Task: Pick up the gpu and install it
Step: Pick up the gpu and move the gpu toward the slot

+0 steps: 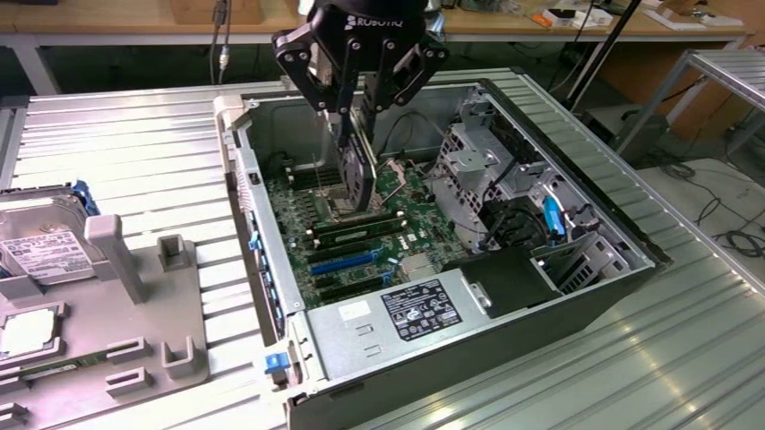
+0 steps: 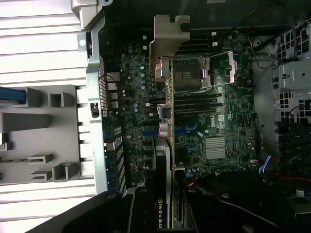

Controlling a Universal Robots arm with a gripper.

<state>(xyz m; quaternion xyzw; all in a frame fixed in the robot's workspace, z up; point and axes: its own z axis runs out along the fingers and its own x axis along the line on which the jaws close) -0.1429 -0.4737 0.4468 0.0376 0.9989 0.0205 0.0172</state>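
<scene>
A ribbed metal bench [image 1: 143,134] [image 2: 39,48] carries an open computer case [image 1: 478,363] [image 2: 95,145], laid on its side with its interior facing up. Just beside it, towards the exterior view's left, a grey moulded parts holder [image 1: 120,313] [image 2: 43,126] sits flat on the same slatted surface, with bare slats stretching beyond the case on the exterior view's right

The computer case [image 1: 257,233] lies open on the table [image 1: 120,134]. Inside it, the gpu [image 1: 356,175] hangs upright in the jaws, over the motherboard [image 1: 413,215]. The power box [image 1: 395,318] sits at the near end. On the exterior view's left, a holder [image 1: 120,260] carries a hard drive [image 1: 42,255].
</scene>
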